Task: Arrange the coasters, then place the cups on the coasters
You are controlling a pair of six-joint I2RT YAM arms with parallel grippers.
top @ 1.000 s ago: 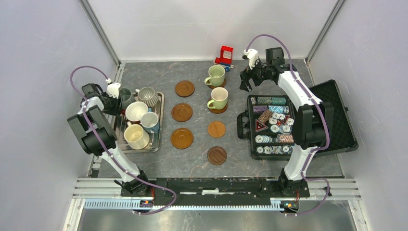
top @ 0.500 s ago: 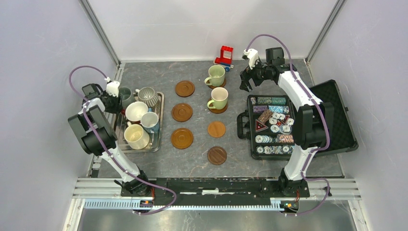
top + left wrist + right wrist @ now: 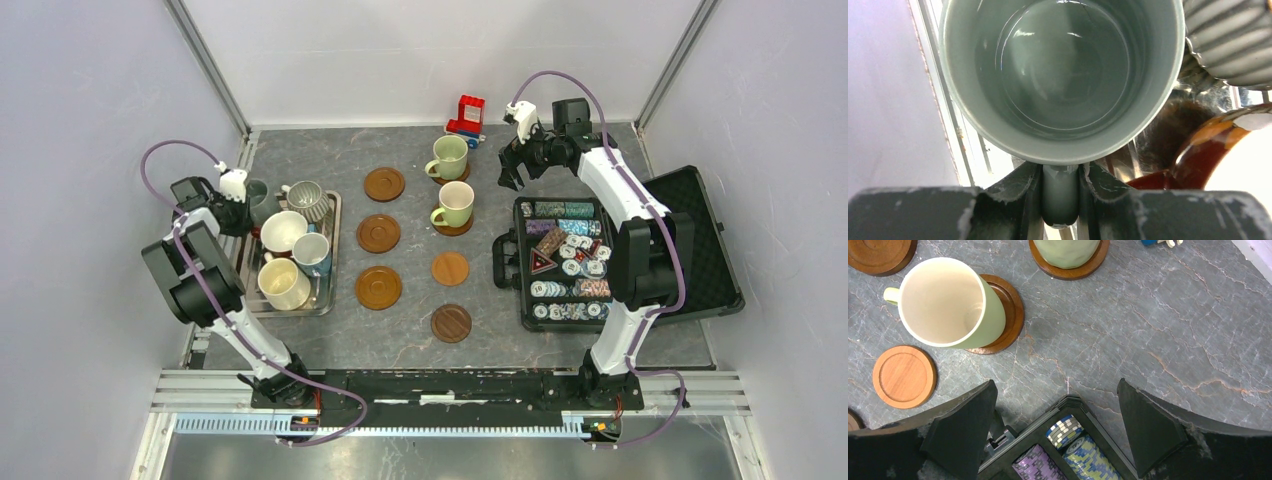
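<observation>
Your left pincer (image 3: 1060,186) clamps the grey-green ceramic mug (image 3: 1058,75) by its handle; right pincer (image 3: 1055,385) stands apart. Next, lift it onto a bare round wooden coaster (image 3: 384,184)

Legible text, all views: none can be read.
Round patterned poker chips (image 3: 572,266), overhead view: edge stripes and face designs only; too small to make out any figures.
Same chips, right wrist view (image 3: 1083,450): seen edge-on, purple, blue and green stripes; faces hidden.
Black hard-shell case (image 3: 700,240): no readable marking.
Red-and-blue toy block (image 3: 465,115): too small to tell.
</observation>
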